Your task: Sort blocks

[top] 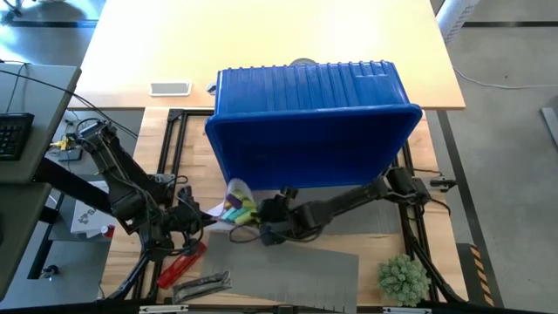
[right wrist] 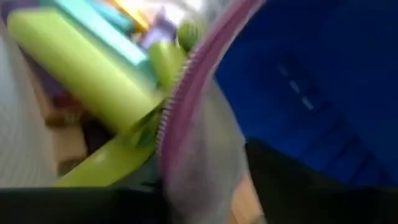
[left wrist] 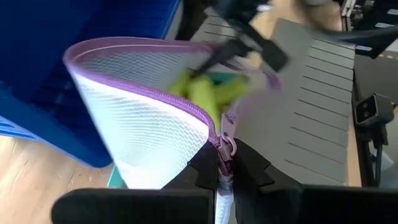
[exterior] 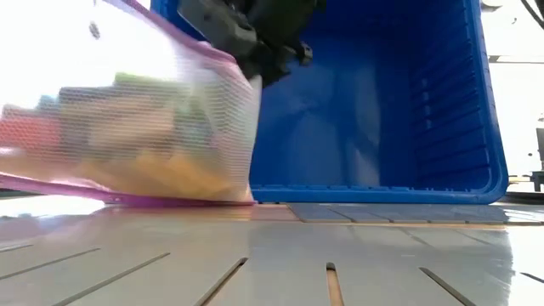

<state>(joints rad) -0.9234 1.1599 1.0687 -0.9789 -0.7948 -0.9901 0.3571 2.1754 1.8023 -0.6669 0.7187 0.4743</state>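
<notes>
Showing as lime, teal and tan bars, the blocks (left wrist: pixel 211 93) are seen blurred inside a purple-zipped mesh bag (left wrist: pixel 149 143) beside the blue bin (top: pixel 314 131), pinched by the left gripper (left wrist: pixel 227 171) (right gripper (top: pixel 270 228) spread at its rim).

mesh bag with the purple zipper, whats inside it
Inside the mesh bag: blocks, lime and teal, with tan and reddish shapes blurred through the mesh in the low view. Their number is hidden. The left gripper pinches the zipper edge.
</notes>
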